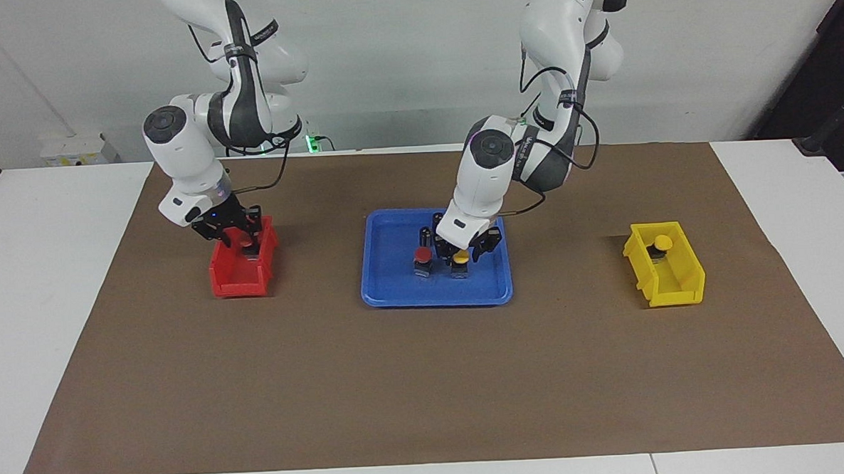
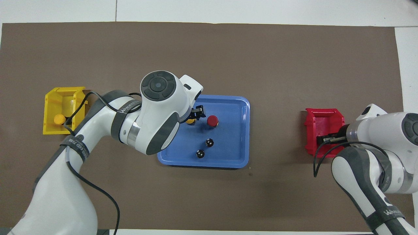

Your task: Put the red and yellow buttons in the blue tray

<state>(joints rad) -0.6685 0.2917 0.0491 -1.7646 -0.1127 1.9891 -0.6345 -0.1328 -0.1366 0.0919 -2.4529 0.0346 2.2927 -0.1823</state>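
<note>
The blue tray (image 1: pixel 396 299) (image 2: pixel 241 130) lies mid-table. A red button (image 1: pixel 422 256) (image 2: pixel 212 120) stands in it. My left gripper (image 1: pixel 461 255) (image 2: pixel 193 118) is low in the tray, letting go of a yellow button (image 1: pixel 460 257) (image 2: pixel 190 121) right beside the red one. My right gripper (image 1: pixel 235 236) (image 2: pixel 324 139) is over the red bin (image 1: pixel 235 281) (image 2: pixel 323 116), closing on a red button (image 1: pixel 239 238) at rim height. The second yellow button (image 1: pixel 662 241) (image 2: pixel 59 118) sits in the yellow bin (image 1: pixel 673 283) (image 2: pixel 62 94).
Two dark capless cylinders (image 1: pixel 425 235) (image 2: pixel 209 142) stand in the tray, nearer to the robots than the buttons. The red bin is toward the right arm's end and the yellow bin toward the left arm's end. A brown mat (image 1: pixel 429 393) covers the table.
</note>
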